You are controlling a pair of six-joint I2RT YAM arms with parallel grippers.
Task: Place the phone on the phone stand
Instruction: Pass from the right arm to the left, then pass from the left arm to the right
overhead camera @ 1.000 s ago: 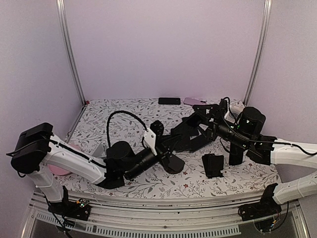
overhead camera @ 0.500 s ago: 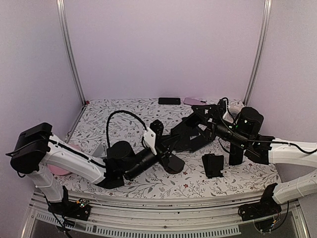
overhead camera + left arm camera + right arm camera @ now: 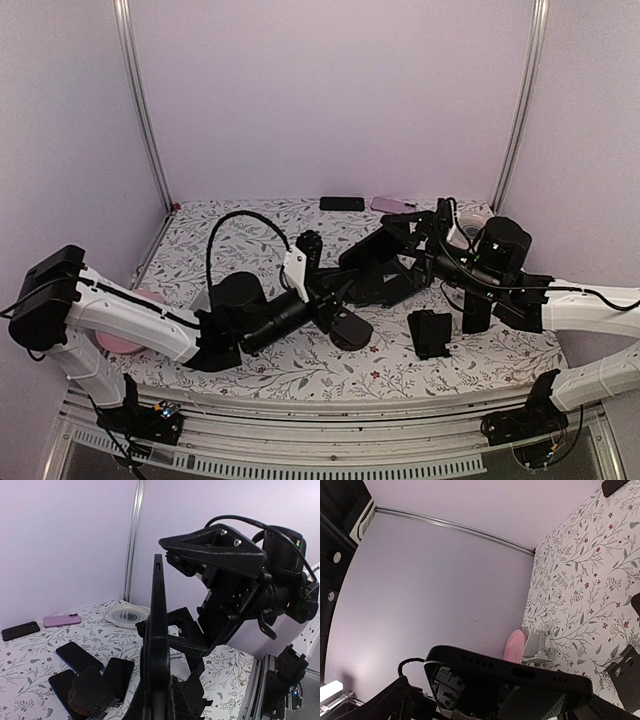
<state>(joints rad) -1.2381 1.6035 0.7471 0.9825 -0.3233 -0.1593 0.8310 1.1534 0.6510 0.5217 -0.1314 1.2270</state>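
A black phone [image 3: 372, 258] hangs tilted in the air over the middle of the table. My left gripper [image 3: 336, 290] is shut on its lower end. In the left wrist view the phone [image 3: 156, 630] stands edge-on, rising out of my left gripper [image 3: 160, 702]. My right gripper [image 3: 408, 248] is open, and its two fingers stand apart above and below the phone's far end without visibly touching it [image 3: 151, 585]. The right wrist view shows the phone's port edge [image 3: 510, 672] close up. A black phone stand [image 3: 430, 333] sits front right.
A round-based black stand [image 3: 345, 325] sits under the phone. A grey stand [image 3: 205, 300] and a pink plate [image 3: 125, 340] are at the left. A black phone [image 3: 342, 203] and a pink phone [image 3: 393, 205] lie at the back. A white plate [image 3: 475, 220] is behind the right arm.
My left arm has drawn slightly back and left, and the phone has shifted a little up and left with it. The right arm has barely moved.
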